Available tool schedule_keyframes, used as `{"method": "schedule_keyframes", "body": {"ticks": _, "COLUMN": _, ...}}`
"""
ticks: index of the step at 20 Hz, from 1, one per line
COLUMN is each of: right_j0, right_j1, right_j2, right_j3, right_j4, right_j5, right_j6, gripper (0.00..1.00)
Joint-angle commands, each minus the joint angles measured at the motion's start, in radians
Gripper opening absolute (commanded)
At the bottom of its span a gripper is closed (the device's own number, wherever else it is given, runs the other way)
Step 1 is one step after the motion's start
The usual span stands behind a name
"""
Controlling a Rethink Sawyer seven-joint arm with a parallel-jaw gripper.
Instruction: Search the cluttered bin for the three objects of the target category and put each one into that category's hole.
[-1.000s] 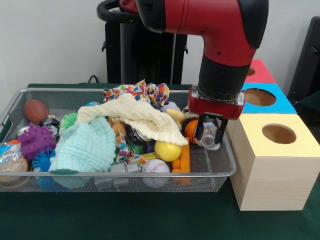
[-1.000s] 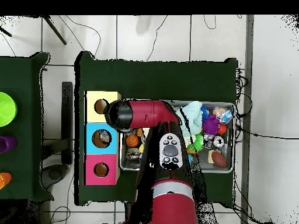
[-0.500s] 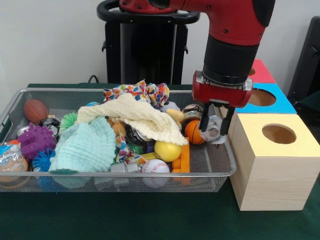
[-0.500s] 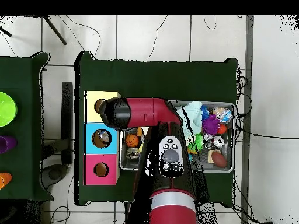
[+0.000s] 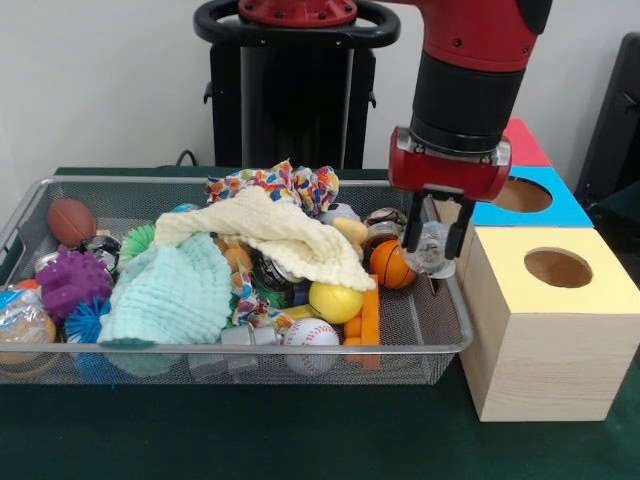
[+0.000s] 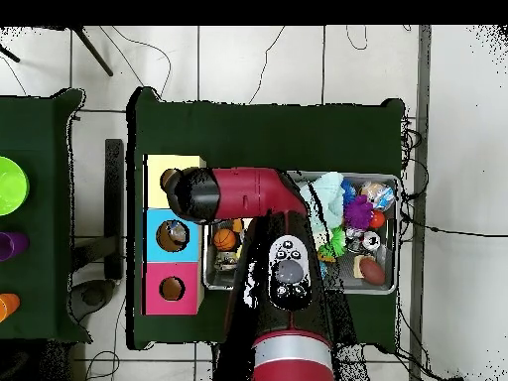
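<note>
The silver wire-mesh bin (image 5: 250, 346) lies on the green table, full of toys and cloths; it also shows in the overhead view (image 6: 393, 234). My gripper (image 5: 434, 246) hangs over the bin's right end, just left of the yellow-topped box (image 5: 590, 300). It is shut on a small clear crinkly bottle (image 5: 431, 250), held above the bin floor next to a small basketball (image 5: 388, 264). A second crinkly clear bottle (image 5: 20, 314) lies at the bin's far left. In the overhead view the arm (image 6: 233, 193) hides the gripper.
Three wooden boxes with round holes stand right of the bin: yellow (image 5: 557, 268), blue (image 5: 520, 194) and red (image 5: 522, 140). A cream cloth (image 5: 275, 235), a mint cloth (image 5: 175, 292), a yellow ball (image 5: 335, 302) and a baseball (image 5: 310, 335) fill the bin.
My gripper has risen out of the bin with the clear bottle and moved slightly right, toward the boxes.
</note>
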Motion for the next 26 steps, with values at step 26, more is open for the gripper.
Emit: {"method": "schedule_keyframes", "body": {"ticks": 26, "right_j0": 0.132, "right_j1": -0.152, "right_j2": -0.075, "right_j3": 0.153, "right_j4": 0.010, "right_j5": 0.187, "right_j6": 0.102, "gripper": 0.00}}
